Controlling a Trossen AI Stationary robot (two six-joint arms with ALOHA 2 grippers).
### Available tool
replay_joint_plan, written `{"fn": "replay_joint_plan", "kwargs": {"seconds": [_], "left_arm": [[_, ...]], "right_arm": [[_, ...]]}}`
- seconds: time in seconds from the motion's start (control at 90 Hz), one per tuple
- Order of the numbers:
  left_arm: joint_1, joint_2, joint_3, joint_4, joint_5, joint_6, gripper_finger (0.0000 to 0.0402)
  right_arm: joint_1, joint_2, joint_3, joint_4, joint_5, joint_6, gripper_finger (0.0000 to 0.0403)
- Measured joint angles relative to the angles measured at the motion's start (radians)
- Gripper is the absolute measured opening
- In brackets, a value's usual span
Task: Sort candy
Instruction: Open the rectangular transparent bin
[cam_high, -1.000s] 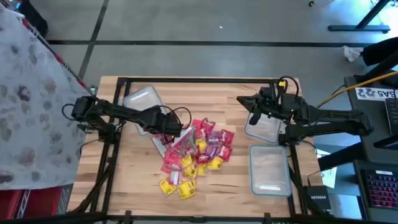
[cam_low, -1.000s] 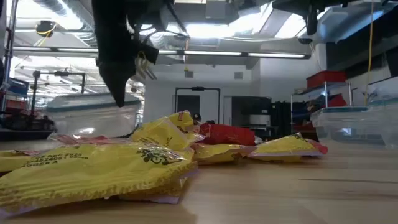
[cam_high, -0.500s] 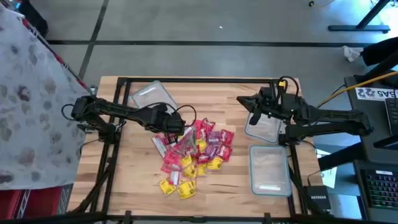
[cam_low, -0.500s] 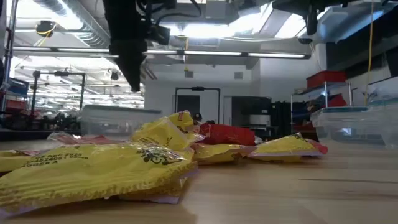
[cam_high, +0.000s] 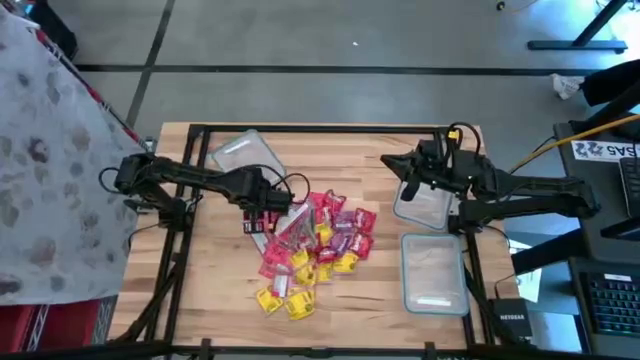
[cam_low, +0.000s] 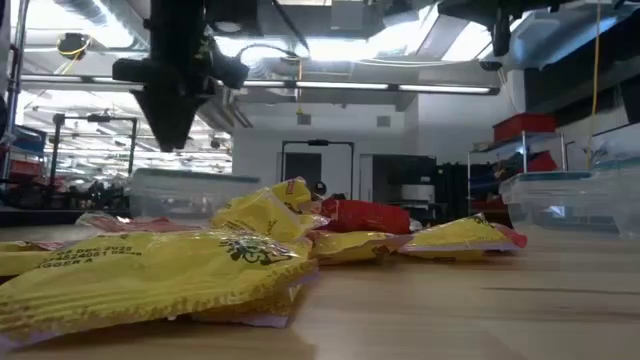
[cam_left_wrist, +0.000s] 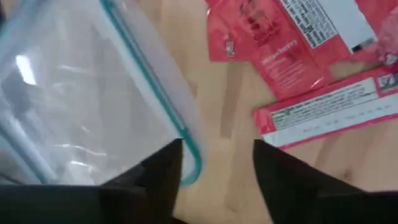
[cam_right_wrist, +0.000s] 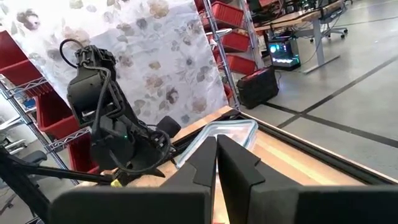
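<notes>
L gripper (cam_high: 262, 204) open, empty, at candy pile (cam_high: 312, 243) edge beside clear container (cam_high: 238, 155). Drop onto one red wrapper (cam_left_wrist: 273, 46), pinch single pc. R gripper (cam_right_wrist: 216, 163) nearly closed, empty, waiting over far container (cam_high: 425, 202).

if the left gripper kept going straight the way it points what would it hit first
Probably bare table: the left gripper is open and points down at wood between the container corner and the red candy. Depth is unclear; the container rim sits close beside one finger.

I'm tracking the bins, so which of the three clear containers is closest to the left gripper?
The clear container at the table's far left, beside the left gripper; the other two sit on the right side.
</notes>
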Motion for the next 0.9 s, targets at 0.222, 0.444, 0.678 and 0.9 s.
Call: {"fn": "replay_joint_plan", "kwargs": {"seconds": [0.222,0.444,0.678,0.9], "left_arm": [[0.033,0.0,-0.125,-0.002,-0.04,-0.101,0.0275],[0.015,-0.001,-0.221,0.102,-0.157,-0.132,0.0278],[0.02,-0.003,-0.262,0.127,-0.214,-0.126,0.0209],[0.045,-0.003,-0.256,0.171,-0.235,-0.125,0.0067]], "right_arm": [[0.0,0.0,0.0,0.0,0.0,0.008,0.0001],[0.0,0.0,0.0,0.002,0.0,0.012,0.0001],[0.0,0.0,0.0,0.002,0.0,0.012,0.0001],[0.0,0.0,0.0,0.002,0.0,0.012,0.0001]]}}
